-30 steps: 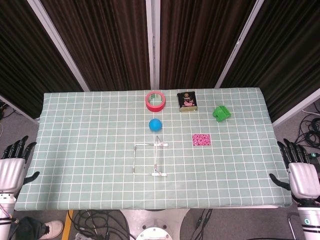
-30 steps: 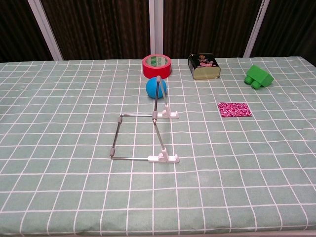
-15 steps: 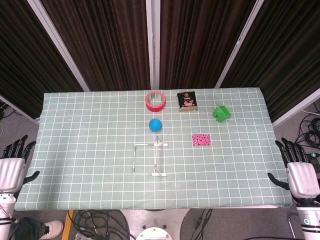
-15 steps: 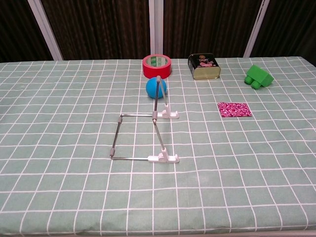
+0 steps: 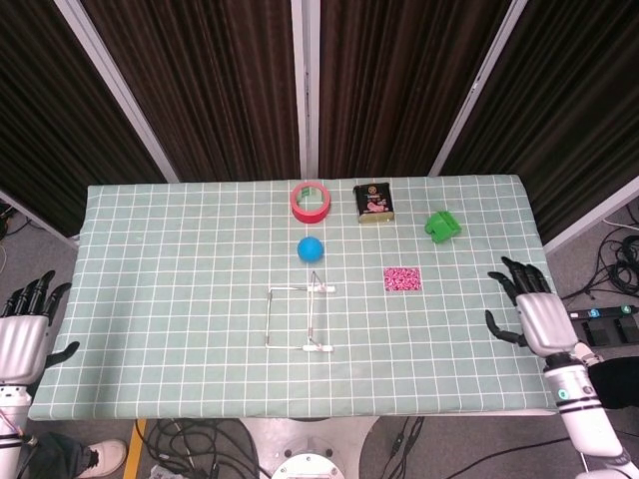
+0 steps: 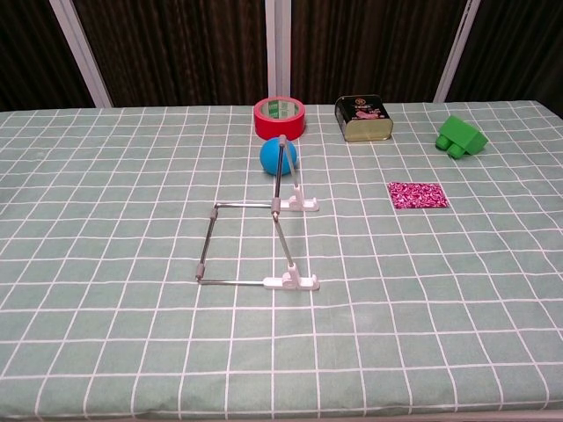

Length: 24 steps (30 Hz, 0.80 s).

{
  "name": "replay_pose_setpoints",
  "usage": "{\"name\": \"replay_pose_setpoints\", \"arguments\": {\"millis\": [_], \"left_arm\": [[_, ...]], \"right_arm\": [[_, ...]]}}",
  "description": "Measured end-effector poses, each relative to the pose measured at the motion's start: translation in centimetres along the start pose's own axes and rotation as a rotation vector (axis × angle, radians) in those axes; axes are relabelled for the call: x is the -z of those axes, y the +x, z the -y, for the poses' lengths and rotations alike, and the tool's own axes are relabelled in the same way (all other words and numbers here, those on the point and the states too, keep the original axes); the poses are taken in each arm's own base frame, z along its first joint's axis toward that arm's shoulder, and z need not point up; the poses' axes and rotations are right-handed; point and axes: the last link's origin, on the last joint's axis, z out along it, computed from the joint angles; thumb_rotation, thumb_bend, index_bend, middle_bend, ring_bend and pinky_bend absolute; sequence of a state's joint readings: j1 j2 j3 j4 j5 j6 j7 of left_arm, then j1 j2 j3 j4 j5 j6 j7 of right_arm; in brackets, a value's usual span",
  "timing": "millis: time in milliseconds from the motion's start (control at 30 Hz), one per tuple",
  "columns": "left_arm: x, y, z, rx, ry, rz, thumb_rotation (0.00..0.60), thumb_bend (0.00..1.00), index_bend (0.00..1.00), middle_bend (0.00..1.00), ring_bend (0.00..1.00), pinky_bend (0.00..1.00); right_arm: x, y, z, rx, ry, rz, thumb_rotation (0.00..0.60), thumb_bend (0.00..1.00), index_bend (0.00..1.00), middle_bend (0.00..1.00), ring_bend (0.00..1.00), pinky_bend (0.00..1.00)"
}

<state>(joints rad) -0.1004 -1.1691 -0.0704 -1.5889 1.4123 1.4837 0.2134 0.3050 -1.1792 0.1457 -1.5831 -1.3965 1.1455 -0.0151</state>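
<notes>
The right hand (image 5: 534, 309) hovers with fingers spread and holding nothing above the right edge of the table (image 5: 150, 299); nearest it lies the pink patterned patch (image 5: 402, 278), flat, its long axis running left to right. The left hand (image 5: 25, 329), fingers likewise spread and bare, hangs off the table's left edge.

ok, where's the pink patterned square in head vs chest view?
Head view: the pink patterned square lies right of centre on the table, between the wire stand and the right hand, apart from both.
Chest view: the square lies right of centre, below the tin; no hand shows.
Shared landmark: the green block, further back and to the right of the square in both.
</notes>
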Motion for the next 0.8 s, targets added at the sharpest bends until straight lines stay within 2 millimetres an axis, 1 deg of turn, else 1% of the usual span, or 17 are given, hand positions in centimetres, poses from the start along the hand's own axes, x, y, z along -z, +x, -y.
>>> {"name": "replay_pose_setpoints", "arguments": {"millis": [100, 200, 367, 567, 800], "left_arm": [[0.0, 0.0, 0.1, -0.003, 0.001, 0.003, 0.6, 0.08, 0.22, 0.16, 0.13, 0.19], [0.0, -0.1, 0.0, -0.004, -0.003, 0.008, 0.6, 0.08, 0.22, 0.16, 0.13, 0.19], [0.0, -0.1, 0.1, -0.004, 0.001, 0.009, 0.6, 0.08, 0.22, 0.16, 0.13, 0.19], [0.0, 0.0, 0.3, -0.004, 0.009, 0.014, 0.6, 0.08, 0.22, 0.16, 0.13, 0.19], [-0.2, 0.0, 0.1, -0.006, 0.006, 0.02, 0.6, 0.08, 0.22, 0.16, 0.13, 0.19]], "right_arm": [[-2.7, -1.1, 1.1, -0.002, 0.021, 0.057, 0.228, 0.46, 0.23, 0.0, 0.0, 0.0], [-5.4, -2.6, 2.3, 0.008, 0.04, 0.12, 0.228, 0.47, 0.27, 0.0, 0.0, 0.0], [-9.2, -5.0, 4.0, 0.046, 0.059, 0.19, 0.216, 0.48, 0.28, 0.0, 0.0, 0.0], [-12.3, -7.8, 5.2, 0.071, 0.054, 0.242, 0.221, 0.48, 0.28, 0.0, 0.0, 0.0], [-14.5, -10.5, 6.5, 0.064, 0.045, 0.279, 0.215, 0.48, 0.28, 0.0, 0.0, 0.0]]}}
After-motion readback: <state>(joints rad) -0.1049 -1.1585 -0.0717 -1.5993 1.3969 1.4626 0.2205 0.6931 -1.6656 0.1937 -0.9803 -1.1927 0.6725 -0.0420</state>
